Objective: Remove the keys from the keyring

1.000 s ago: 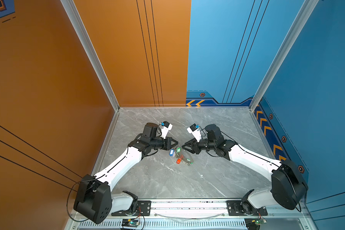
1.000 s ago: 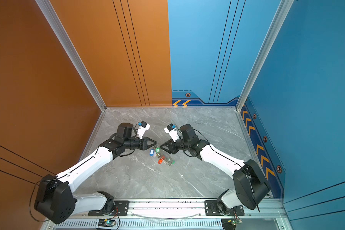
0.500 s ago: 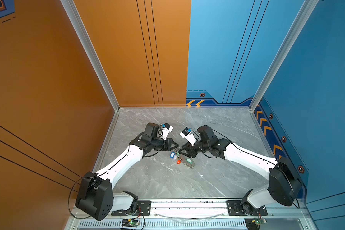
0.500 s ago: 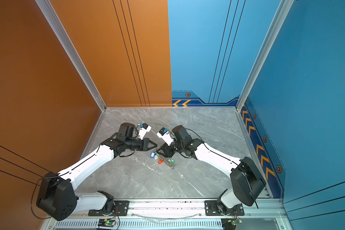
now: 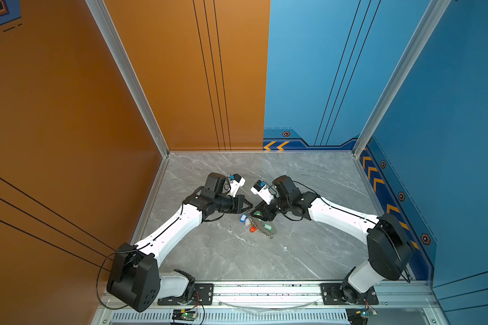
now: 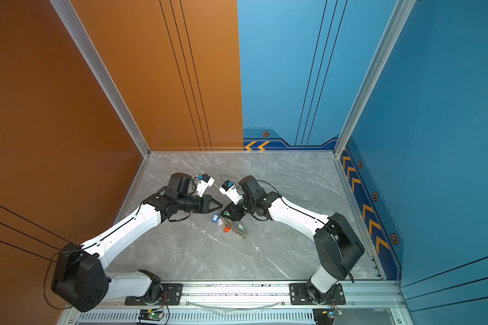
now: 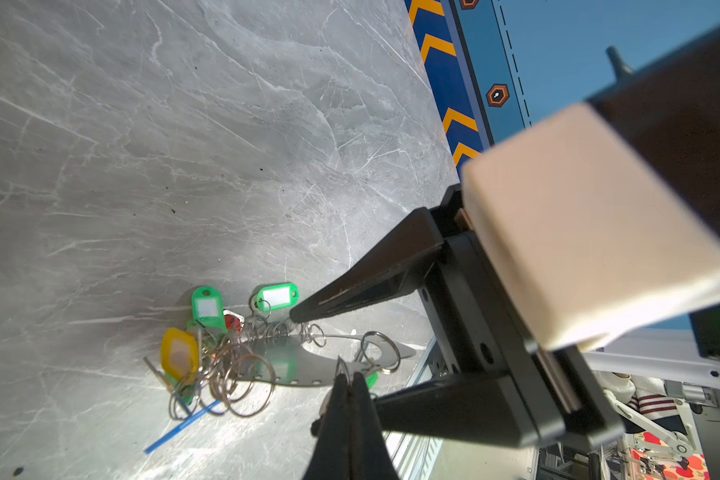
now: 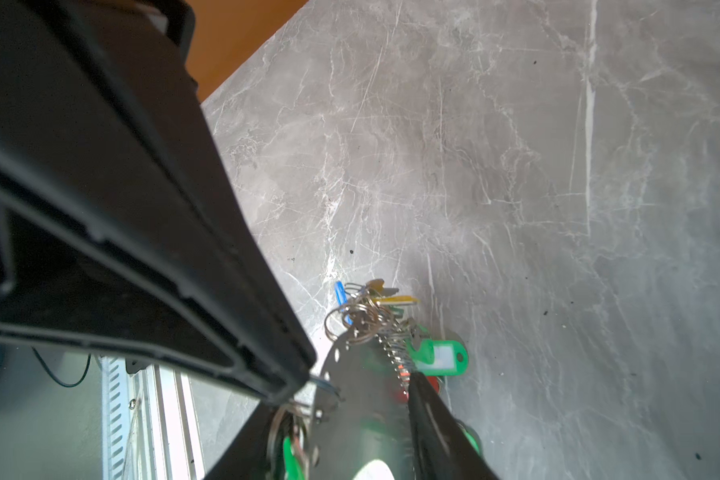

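My left fingers (image 7: 346,419) are pressed tight together. They pinch the near rim of the keyring (image 7: 308,370), right by one of its small silver rings (image 7: 275,330). I cannot tell if they hold the flat rim itself or only that little ring. My left gripper (image 5: 250,207) reaches in from the left in both top views.

My right fingers (image 7: 350,291) are spread apart, and the keyring sits between them. One tip touches the little rings on its far rim. The other finger is partly hidden behind my left fingers, so I cannot tell if it touches. My right gripper (image 5: 257,215) is almost tip to tip with the left one.

The keyring is a flat grey oval with a big hole. It is near the middle of the table (image 5: 237,253). The end by my fingers is up off the table. At the other end the keys (image 5: 248,222) hang in a bunch above the table, hooked on wire rings. I see a yellow tag (image 7: 179,353), a green tag (image 7: 206,305), a second green tag (image 7: 276,296), a red tag (image 5: 253,229) and a blue tag (image 5: 243,217).
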Controlling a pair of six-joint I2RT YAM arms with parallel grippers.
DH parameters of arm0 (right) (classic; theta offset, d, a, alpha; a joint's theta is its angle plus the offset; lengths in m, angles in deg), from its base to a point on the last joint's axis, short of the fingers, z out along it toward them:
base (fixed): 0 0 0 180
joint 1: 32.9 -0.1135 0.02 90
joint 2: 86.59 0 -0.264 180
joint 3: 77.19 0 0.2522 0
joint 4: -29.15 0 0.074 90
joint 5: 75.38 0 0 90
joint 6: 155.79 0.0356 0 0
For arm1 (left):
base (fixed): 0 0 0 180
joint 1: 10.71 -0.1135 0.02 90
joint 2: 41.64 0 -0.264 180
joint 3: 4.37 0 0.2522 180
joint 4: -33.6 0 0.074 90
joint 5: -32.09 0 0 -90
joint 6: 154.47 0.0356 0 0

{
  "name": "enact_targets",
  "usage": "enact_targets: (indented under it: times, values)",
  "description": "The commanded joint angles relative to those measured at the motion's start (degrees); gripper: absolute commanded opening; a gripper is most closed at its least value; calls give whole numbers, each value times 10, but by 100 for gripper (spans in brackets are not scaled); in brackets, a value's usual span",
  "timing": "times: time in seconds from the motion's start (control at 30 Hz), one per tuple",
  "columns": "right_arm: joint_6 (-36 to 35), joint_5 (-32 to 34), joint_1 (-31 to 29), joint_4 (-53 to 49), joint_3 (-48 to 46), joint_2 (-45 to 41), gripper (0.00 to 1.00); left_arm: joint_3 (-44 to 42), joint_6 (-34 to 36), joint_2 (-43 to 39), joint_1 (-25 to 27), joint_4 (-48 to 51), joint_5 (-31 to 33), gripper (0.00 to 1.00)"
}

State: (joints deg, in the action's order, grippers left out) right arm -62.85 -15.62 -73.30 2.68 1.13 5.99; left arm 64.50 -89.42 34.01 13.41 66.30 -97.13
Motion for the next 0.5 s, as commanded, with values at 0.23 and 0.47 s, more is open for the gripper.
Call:
enact_targets:
  times: [0.23, 0.47]
  values:
    - [9, -7, 51, -2, -7, -12, 45, 14, 13, 4, 6, 13, -73, 0]
    - [21, -9, 59, 6, -11, -16, 39, 13, 15, 17, 3, 13, -124, 0]
